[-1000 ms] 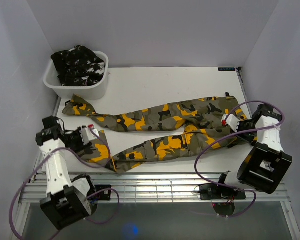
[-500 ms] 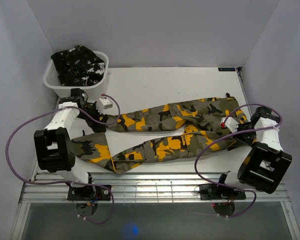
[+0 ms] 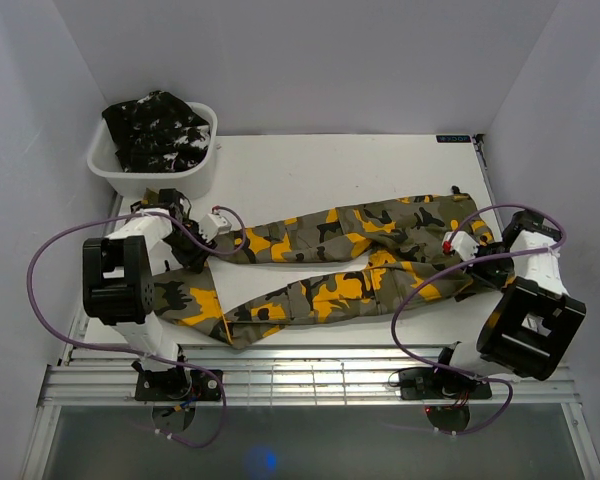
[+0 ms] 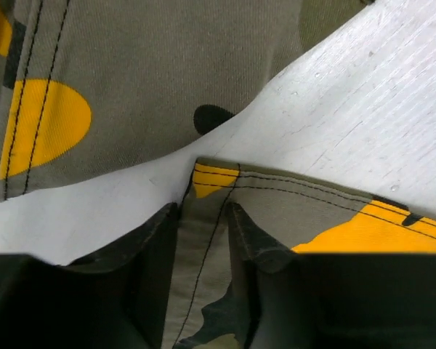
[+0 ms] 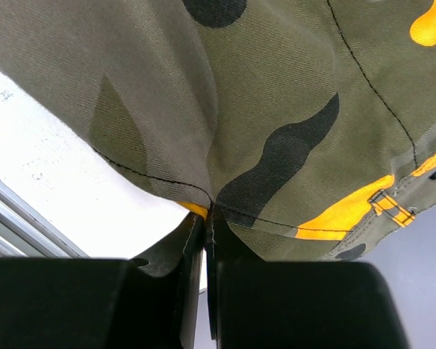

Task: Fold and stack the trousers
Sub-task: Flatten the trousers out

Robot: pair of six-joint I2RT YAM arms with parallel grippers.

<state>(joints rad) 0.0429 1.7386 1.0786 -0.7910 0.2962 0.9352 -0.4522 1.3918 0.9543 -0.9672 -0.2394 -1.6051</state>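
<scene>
The olive-grey camouflage trousers [image 3: 330, 255] with orange-yellow and black patches lie spread on the white table, legs pointing left, waist at the right. My left gripper [image 3: 198, 248] sits at the cuff end of the near leg. In the left wrist view [image 4: 203, 211] its jaws stand narrowly apart with the seamed hem [image 4: 203, 247] lying loose between them. My right gripper [image 3: 472, 265] is at the waist. In the right wrist view [image 5: 207, 218] it is shut on the cloth edge [image 5: 276, 145]. The black white-flecked trousers [image 3: 158, 130] lie heaped in the tub.
The white plastic tub [image 3: 195, 172] stands at the back left corner, just behind my left arm. White walls close in on the left, back and right. A slatted metal rail [image 3: 310, 380] runs along the near table edge. Purple cables loop beside both arms.
My left arm has shifted over the near leg's cuff and settled lower onto it. The right gripper has barely moved at the waist.
</scene>
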